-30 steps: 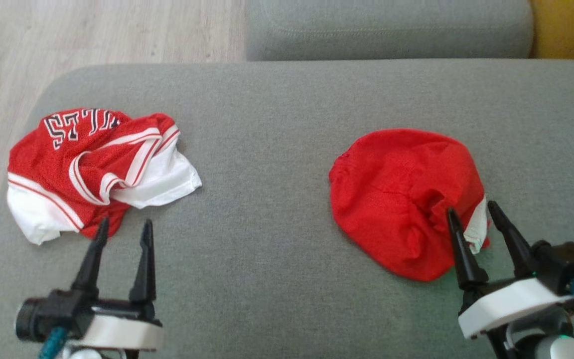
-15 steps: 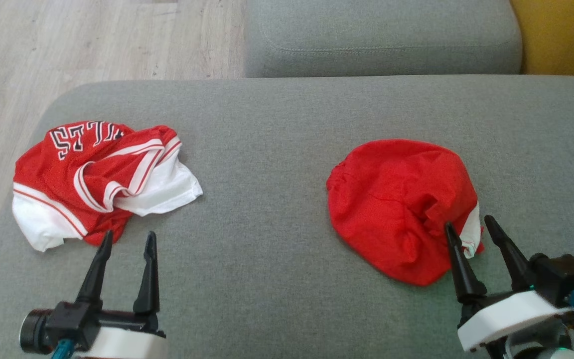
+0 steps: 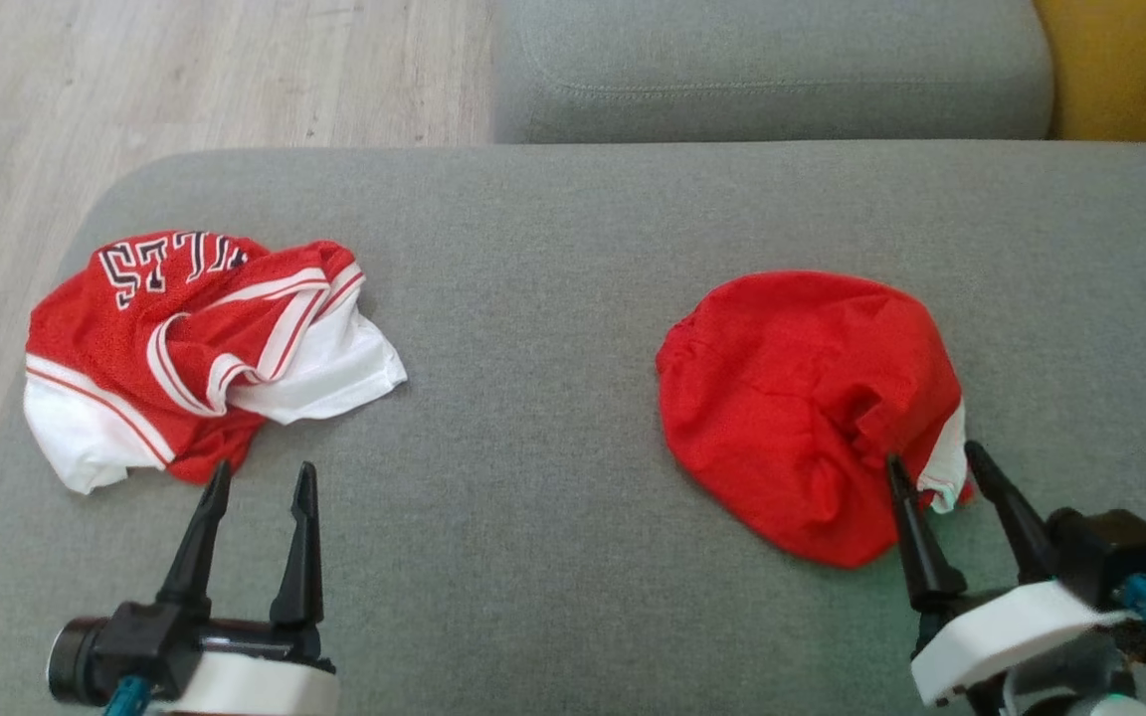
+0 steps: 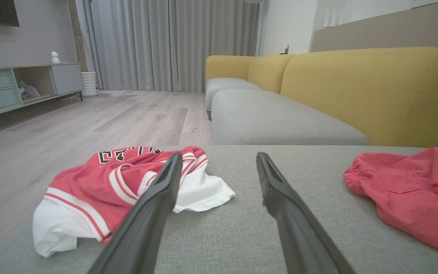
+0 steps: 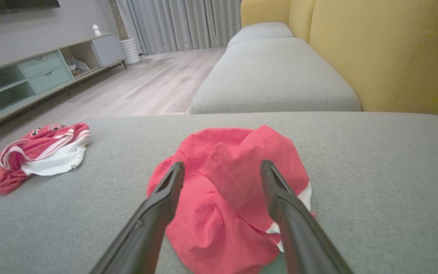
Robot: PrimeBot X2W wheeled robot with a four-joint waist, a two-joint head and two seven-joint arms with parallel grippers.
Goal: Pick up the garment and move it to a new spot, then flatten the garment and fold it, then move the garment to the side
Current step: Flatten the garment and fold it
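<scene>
Evidently nothing is done: our left gripper point(image 3: 265, 467) and right gripper point(image 3: 933, 455) gape empty, the right at the crumpled red fabric garment point(image 3: 812, 408), lower right; lifting, flattening, folding remain.

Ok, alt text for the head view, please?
Two crumpled garments lie apart on a grey sofa seat: a red and white jersey at left, a plain red garment at right. Both grippers are open and empty, the left gripper just short of the jersey, the right gripper at the red garment's near edge.
</scene>
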